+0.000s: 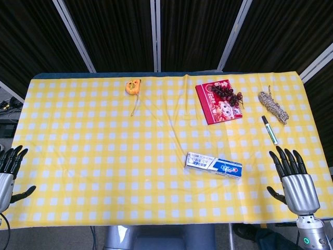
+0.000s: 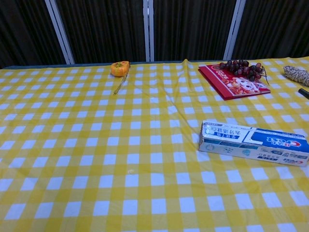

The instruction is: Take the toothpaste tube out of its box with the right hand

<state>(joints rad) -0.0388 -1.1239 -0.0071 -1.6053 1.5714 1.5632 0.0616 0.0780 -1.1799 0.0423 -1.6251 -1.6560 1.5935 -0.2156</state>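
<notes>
Head view only: right hand [image 1: 291, 177] at the near table edge, fingers spread, holding nothing, just right of the toothpaste box [image 1: 214, 164]; left hand [image 1: 10, 172] well to the box's left at the near-left edge, also spread and empty. Chest view shows neither hand. Box lies flat on the checked cloth [image 1: 104, 156], closed, tube not visible. Beyond the box: pen [image 1: 269, 129], red booklet [image 1: 218, 101] with grapes [image 1: 227, 94], rope bundle [image 1: 273, 106], orange tape measure [image 1: 133, 86] far left.

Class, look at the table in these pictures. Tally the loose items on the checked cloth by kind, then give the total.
Blue-and-white toothpaste box: 1
Orange tape measure: 1
Red printed booklet: 1
Bunch of dark grapes: 1
Coil of twisted rope: 1
Green-and-black marker pen: 1
Total: 6
</notes>
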